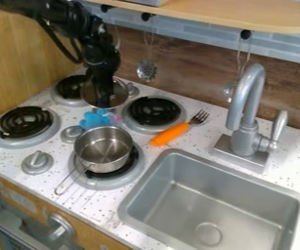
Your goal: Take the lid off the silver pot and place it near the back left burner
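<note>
- Across the middle of the frame, a speckled white counter is stretching out under everything here.
- At lower right, a big grey sink is sitting sunk into it.
- From the upper left, the black robot arm is leaning in over the stove.
- Right of centre, a grey faucet is standing upright behind the sink, its spout curving over.
- Around the left half, four dark coil burners are lying in their grey rings.
- Left of centre, a metal pot is resting on the front burner, its handle pointing toward the lower left.
- Above centre-left, the black gripper is hanging downward; I can't tell how far its jaws are opening, or whether they are gripping anything.
- Right there, a round metal-rimmed piece, maybe a lid, is showing behind and beside the gripper; I can't make out whether they're touching.
- Near the centre, a fork is lying aslant, its orange handle pointing lower left and its tines pointing upper right.
- Just behind the pot, a little blue thing is lying with a pink bit at its right.
</note>
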Controlling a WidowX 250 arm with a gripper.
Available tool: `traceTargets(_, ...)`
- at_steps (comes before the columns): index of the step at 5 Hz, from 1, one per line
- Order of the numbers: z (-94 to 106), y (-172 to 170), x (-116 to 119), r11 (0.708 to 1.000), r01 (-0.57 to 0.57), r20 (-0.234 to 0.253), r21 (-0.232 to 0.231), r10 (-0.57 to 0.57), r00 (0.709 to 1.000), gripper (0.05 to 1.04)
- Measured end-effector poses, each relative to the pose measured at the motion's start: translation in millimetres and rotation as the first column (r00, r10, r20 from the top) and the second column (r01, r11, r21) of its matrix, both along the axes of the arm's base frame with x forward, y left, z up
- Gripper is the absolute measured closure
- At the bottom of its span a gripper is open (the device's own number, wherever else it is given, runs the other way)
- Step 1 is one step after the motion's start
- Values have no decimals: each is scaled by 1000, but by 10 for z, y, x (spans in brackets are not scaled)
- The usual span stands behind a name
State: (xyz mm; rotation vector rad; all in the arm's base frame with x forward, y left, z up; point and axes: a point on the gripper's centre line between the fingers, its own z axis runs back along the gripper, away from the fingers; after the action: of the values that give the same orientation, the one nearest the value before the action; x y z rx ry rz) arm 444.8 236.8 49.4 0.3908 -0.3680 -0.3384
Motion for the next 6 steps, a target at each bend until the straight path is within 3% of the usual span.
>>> traceTargets(1,-66,156,-2,998,-58,-24,2,58,998,777)
traceTargets(3,-65,308,-32,995,-99,-28,7,100,995,777)
traceTargets(6,-136,900,-95,972,-232,-48,31,233,971,777)
